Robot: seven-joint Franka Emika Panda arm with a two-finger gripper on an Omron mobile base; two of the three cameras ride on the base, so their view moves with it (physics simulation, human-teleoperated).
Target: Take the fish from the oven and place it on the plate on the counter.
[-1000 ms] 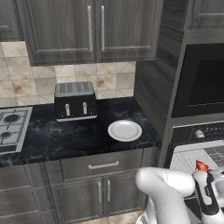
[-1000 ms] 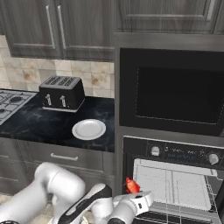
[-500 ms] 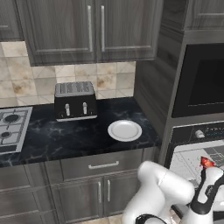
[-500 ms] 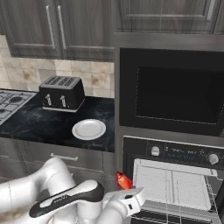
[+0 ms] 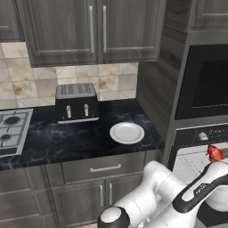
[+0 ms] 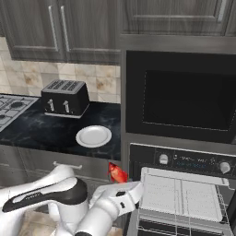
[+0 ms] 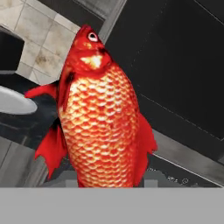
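My gripper (image 6: 120, 184) is closed on the tail end of the fish (image 7: 99, 113), head up, in front of the oven (image 6: 184, 184) and right of the plate (image 5: 127, 132) on the counter (image 5: 67, 138). It looks light, stiff and perhaps slick, so I judge a low, firm hold best.

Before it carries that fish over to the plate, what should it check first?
1. Fish held in the pincer: ok, it rides at the arm's tip.
2. Fish out of the oven: ok, it is left of the rack.
3. Plate bare: ok.
4. Plate away from the toaster: ok, apart.
5. Grip firmness: cannot tell, the fingers are hidden.
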